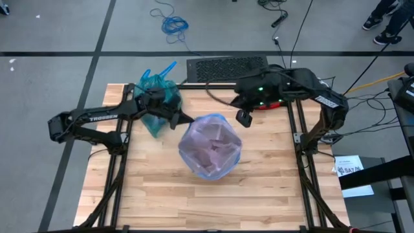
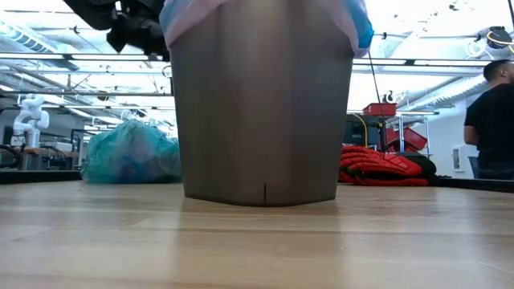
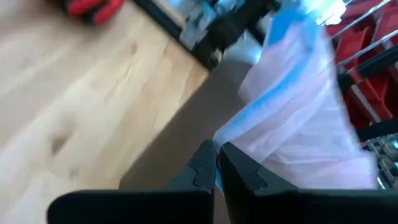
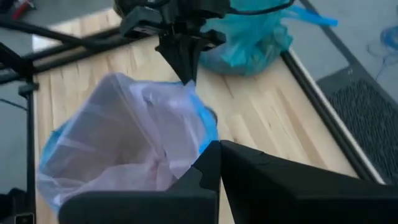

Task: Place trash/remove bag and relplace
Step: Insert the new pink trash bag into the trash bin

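A grey bin (image 2: 261, 120) stands mid-table, lined with a pale pink translucent bag (image 1: 210, 145) that has a blue strip along its edge. My left gripper (image 1: 189, 120) is at the bin's left rim, shut on that pink bag. The bag, teal-green and knotted (image 1: 158, 97), rests on the table at the far left, behind my left arm. The trash is hidden. My right gripper (image 1: 244, 118) hangs shut above the bin's far right side, with nothing between its fingers (image 4: 219, 162). My left gripper pinches the pink bag's blue-strip edge (image 3: 233, 127) between its two fingertips, at the bin's left rim. The fingers come from the table's left, slanting a little down. The edge rises in a small peak at the fingertips (image 4: 188, 84). The rest of the bag stays draped over the bin.
A red glove (image 2: 385, 164) lies at the table's far right, under my right arm. A black mat (image 1: 226, 66) sits on the floor past the far edge. A person stands beyond the table at the right (image 2: 494, 120). Bare wood lies in front of the bin.
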Action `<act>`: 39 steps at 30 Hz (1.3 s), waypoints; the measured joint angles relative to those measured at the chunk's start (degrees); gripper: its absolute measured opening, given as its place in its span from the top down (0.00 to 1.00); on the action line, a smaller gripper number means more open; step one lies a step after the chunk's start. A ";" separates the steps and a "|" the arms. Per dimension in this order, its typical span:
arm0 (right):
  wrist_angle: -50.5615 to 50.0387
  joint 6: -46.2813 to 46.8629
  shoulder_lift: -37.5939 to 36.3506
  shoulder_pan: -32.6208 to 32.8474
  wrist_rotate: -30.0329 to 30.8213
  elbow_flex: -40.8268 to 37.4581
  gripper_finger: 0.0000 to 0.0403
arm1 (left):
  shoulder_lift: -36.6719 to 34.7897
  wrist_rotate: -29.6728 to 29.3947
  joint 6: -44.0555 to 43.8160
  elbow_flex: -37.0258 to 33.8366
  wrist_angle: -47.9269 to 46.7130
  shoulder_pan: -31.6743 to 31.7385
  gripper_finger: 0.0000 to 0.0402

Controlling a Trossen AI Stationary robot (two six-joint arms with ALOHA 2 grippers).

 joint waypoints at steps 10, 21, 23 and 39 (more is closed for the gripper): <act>8.97 0.45 -1.19 -0.22 -2.01 -16.69 1.00 | -0.52 -1.02 5.60 1.54 -10.12 2.71 0.98; 29.39 6.33 -1.41 -3.92 -6.82 -33.61 1.00 | 0.54 -2.93 5.97 1.46 -13.45 -0.42 1.00; 29.62 5.98 -1.75 -4.51 -6.83 -32.76 1.00 | 0.52 -3.02 5.94 1.46 -13.53 -0.42 1.00; 25.86 5.08 -0.99 -9.42 -16.85 -32.22 0.64 | 0.50 -3.19 5.77 1.46 -13.31 -0.42 1.00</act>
